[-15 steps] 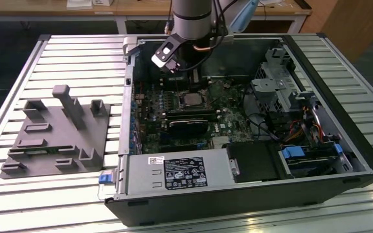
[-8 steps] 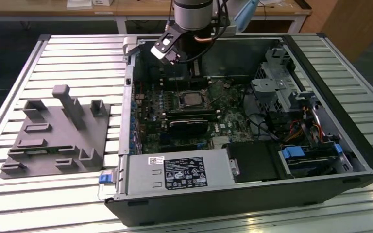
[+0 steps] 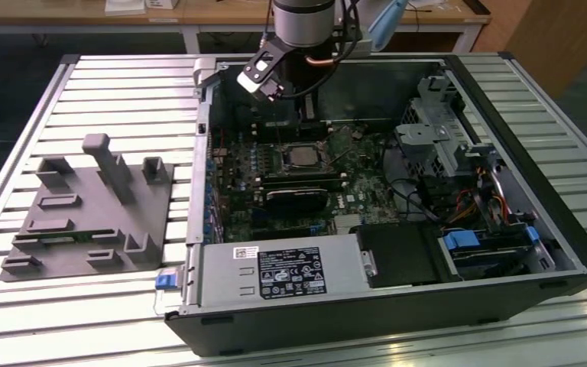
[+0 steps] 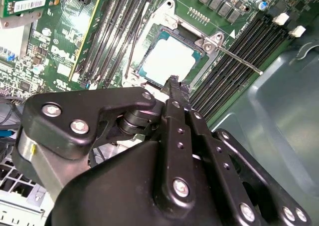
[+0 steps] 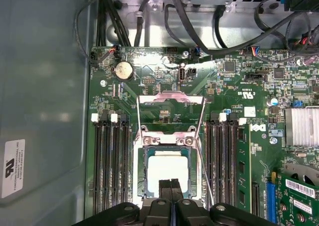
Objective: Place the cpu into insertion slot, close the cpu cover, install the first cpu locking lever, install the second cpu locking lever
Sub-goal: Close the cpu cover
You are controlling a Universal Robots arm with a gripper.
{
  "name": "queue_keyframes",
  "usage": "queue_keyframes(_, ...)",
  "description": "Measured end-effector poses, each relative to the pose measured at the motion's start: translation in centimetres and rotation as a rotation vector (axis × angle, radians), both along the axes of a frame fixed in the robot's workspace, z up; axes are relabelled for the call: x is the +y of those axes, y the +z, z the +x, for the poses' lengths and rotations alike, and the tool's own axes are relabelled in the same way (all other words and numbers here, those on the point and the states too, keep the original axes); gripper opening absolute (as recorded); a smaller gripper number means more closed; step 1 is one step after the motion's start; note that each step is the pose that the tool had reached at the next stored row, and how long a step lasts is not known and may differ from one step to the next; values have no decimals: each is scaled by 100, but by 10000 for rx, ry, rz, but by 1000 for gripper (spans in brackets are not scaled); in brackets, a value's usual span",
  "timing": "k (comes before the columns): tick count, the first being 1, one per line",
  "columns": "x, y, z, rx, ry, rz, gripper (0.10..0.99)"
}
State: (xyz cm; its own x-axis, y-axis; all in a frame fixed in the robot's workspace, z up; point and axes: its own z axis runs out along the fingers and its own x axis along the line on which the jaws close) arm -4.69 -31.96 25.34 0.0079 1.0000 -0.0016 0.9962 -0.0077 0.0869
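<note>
The cpu [image 5: 168, 170] [image 4: 167, 60], a pale silver square, lies flat in the insertion slot [image 5: 139, 171] [image 3: 299, 157] on the green board. The cpu cover [image 5: 169, 99], a thin metal frame with a wide window, stands raised from its hinge at the slot's far edge. One thin locking lever [image 5: 205, 176] [image 4: 241, 62] slants free beside the slot. My gripper [image 5: 171, 185] [image 4: 172, 81] hangs just above the slot's near edge, its black fingers pressed together with nothing between them. In the exterior view the gripper [image 3: 285, 103] sits inside the open case, behind the slot.
Long black memory slots [image 5: 109, 171] [image 5: 224, 166] flank the socket. A finned heatsink [image 5: 301, 126] and a green card [image 5: 299, 196] lie to one side, with cables [image 5: 199, 31] beyond the board. The case wall [image 5: 45, 111] is close. A grey fixture plate [image 3: 85, 214] sits at the exterior view's left.
</note>
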Motion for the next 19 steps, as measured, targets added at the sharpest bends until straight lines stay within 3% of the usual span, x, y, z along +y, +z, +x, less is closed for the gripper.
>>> queue_keyframes(11,0,10,0,2,0,-3,106)
queue_keyframes(19,0,172,0,0,0,0,106)
